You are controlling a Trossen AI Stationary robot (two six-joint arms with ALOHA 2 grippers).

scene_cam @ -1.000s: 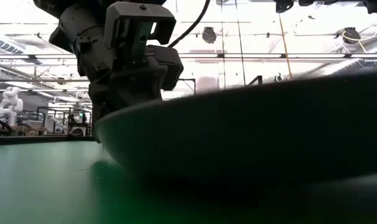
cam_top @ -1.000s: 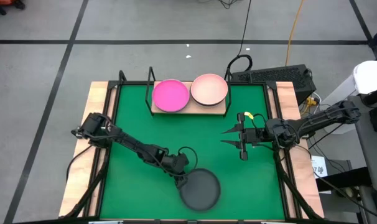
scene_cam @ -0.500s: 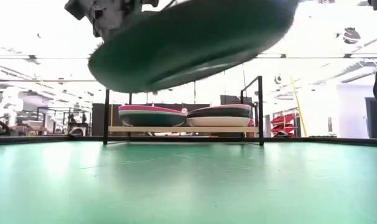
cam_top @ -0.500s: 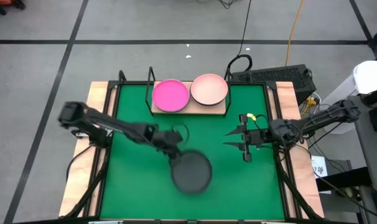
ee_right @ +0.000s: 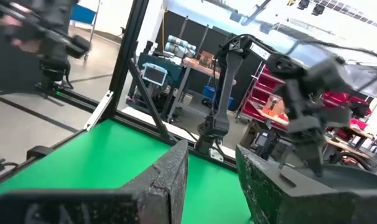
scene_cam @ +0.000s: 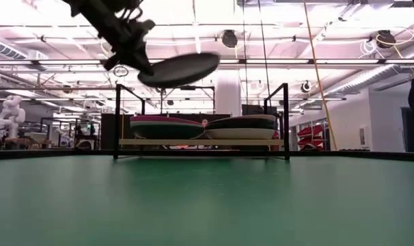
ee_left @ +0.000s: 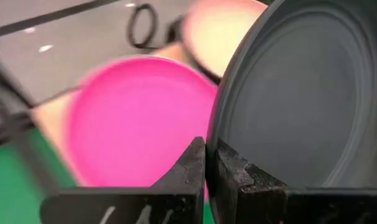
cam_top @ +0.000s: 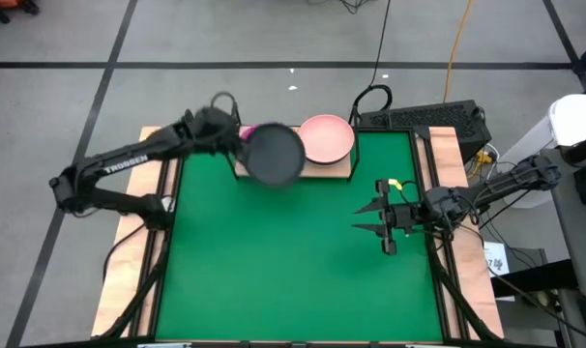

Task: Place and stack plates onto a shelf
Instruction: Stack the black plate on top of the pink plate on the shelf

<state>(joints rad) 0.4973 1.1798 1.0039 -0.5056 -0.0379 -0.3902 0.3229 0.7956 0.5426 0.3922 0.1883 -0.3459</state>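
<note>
A dark grey plate [cam_top: 274, 153] hangs in the air over the left half of the shelf [cam_top: 339, 170], and my left gripper [cam_top: 237, 137] is shut on it. Directly below it sits a hot pink plate [ee_left: 139, 118] on top of the left stack [scene_cam: 167, 127]. A pale pink plate [cam_top: 327, 138] tops the right stack [scene_cam: 242, 127]. Both stacks rest on the shelf's wooden plank [scene_cam: 200, 142]. My right gripper [cam_top: 370, 220] hovers open over the mat's right side with nothing between its fingers. My left gripper pinches the dark plate's rim [ee_left: 214, 134] between its two fingers [ee_left: 193, 163], one on the upper face and one underneath. It comes from the table's left, slanting downward. The plate is lifted clear above the shelf [scene_cam: 180, 69], slightly tilted with its free edge higher.
The shelf's black rod frame [scene_cam: 286, 119] rises at both ends of the plank. The green mat [cam_top: 274, 261] lies bare in front of the shelf. A keyboard [cam_top: 424, 118] and cables lie beyond the table's far right corner.
My left gripper has lifted the dark plate off the mat near the table's near edge. It swung the plate up and toward the far edge, until it hung above the shelf's left stack. The gripper tipped toward level on the way.
</note>
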